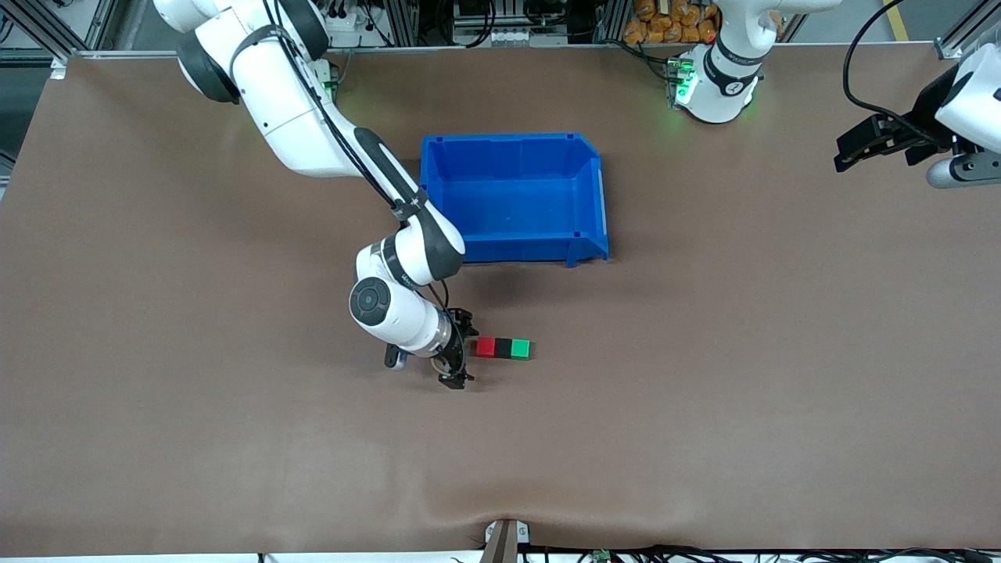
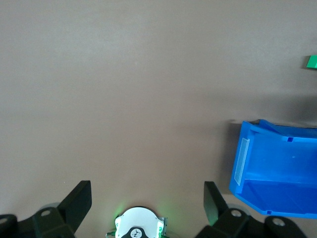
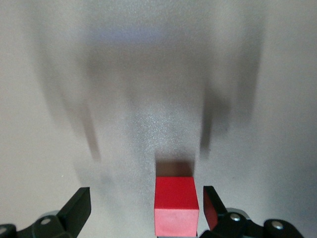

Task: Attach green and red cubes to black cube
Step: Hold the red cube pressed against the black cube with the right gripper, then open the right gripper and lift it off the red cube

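Right end effector (image 1: 463, 349) gapes wide beside one red cube (image 1: 486, 347), one black cube (image 1: 503, 347), one green cube (image 1: 520, 349)

Reaching low over the table with the right gripper (image 1: 460, 349), fingers spread wide; waiting with the left gripper (image 1: 848, 151) raised, fingers likewise apart.
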